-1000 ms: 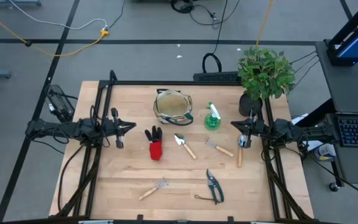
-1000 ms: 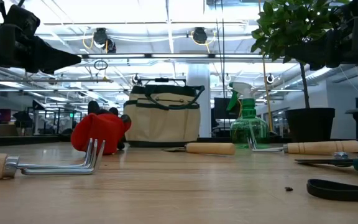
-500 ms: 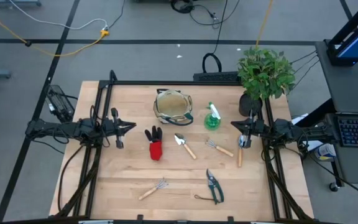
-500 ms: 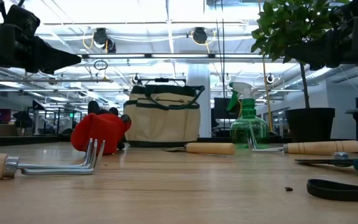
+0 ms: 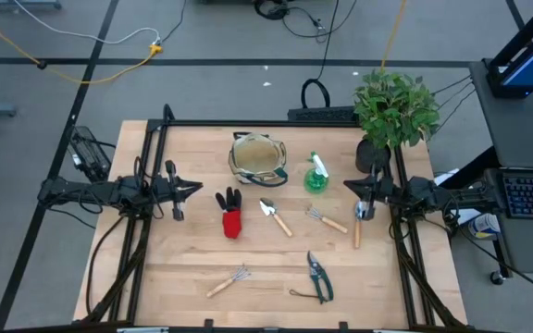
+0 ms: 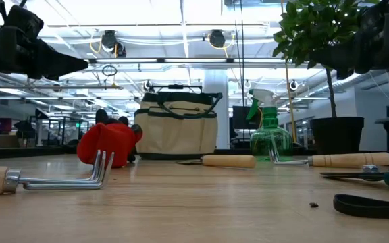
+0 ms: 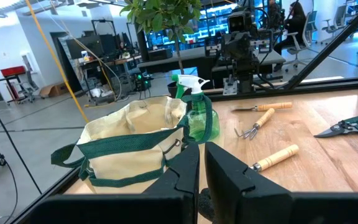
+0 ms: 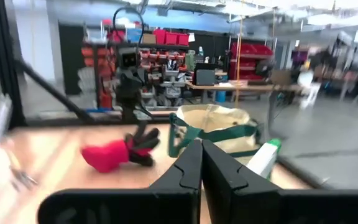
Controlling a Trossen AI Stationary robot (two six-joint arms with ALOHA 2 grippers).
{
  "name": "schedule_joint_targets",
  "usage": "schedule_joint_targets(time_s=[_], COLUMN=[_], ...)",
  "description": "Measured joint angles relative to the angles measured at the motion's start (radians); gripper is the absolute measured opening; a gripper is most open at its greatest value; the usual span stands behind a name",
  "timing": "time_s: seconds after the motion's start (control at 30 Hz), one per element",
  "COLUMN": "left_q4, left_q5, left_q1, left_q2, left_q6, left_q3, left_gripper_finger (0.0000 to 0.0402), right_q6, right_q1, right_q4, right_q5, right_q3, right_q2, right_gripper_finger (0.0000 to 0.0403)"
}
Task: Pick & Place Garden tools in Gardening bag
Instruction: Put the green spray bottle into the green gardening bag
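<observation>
The gardening bag [image 5: 258, 159] stands upright near the desk's [image 5: 192, 268] far edge, mouth open, with the green spray bottle [image 5: 316, 175] just beside it and the potted plant [image 5: 391, 111] at the far right corner. The red-black gloves [image 5: 230, 214], a trowel [image 5: 275, 216], a fork [image 5: 327, 220], the pruning shears [image 5: 318, 276] and a rake [image 5: 228, 281] lie spread out — bare wood lies along both side edges. The left end effector [image 5: 195, 190] hangs at the left edge, fingers nearly together, holding nothing. The right end effector [image 5: 349, 186] hangs at the right edge, closed and empty, above another wooden-handled tool [image 5: 357, 228]. The low view shows the bag's loop handles [image 6: 181, 94] in profile.
</observation>
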Motion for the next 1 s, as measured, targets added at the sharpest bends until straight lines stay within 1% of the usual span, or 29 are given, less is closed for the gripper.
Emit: schedule_joint_targets(time_s=[0.1,0.3,0.4,0.47,0.57,0.67,0.73,0.8,0.87,1.0], left_q4=[0.0,0.0,0.001,0.002,0.002,0.022,0.047,0.072,0.107,0.181], left_q5=[0.0,0.0,0.0,0.0,-0.002,-0.04,-0.064,-0.072,-0.071,-0.069], left_q1=[0.0,0.0,0.0,0.0,0.0,0.0,0.0,0.0,0.0,0.0], left_q2=[0.0,0.0,0.0,0.0,0.0,0.0,0.0,0.0,0.0,0.0], left_q6=[0.003,-0.018,-0.016,-0.017,-0.072,-0.123,-0.122,-0.104,-0.093,-0.066], left_q3=[0.0,0.0,0.0,0.0,0.0,0.0,0.0,0.0,0.0,0.0], left_gripper_finger=[0.0033,0.0033,0.0033,0.0033,0.0033,0.0033,0.0033,0.0033,0.0034,0.0034], right_q6=[0.093,0.104,0.061,0.0,-0.096,-0.116,-0.127,-0.129,-0.106,-0.044], right_q1=[0.0,0.0,0.0,0.0,-0.001,-0.001,-0.001,-0.001,-0.001,-0.001], right_q4=[0.031,0.044,0.061,0.075,0.09,0.128,0.17,0.201,0.235,0.316], right_q5=[0.004,0.004,0.028,0.029,0.032,0.031,0.031,0.03,0.029,0.03], right_q3=[0.0,0.0,0.0,0.0,0.0,0.0,0.0,0.0,0.0,0.0], right_q2=[0.0,0.0,0.0,0.0,0.0,0.009,0.028,0.06,0.101,0.205], right_gripper_finger=[0.0,0.0,0.0,0.0,0.0,0.0,0.0001,0.0008,0.0023,0.0072])
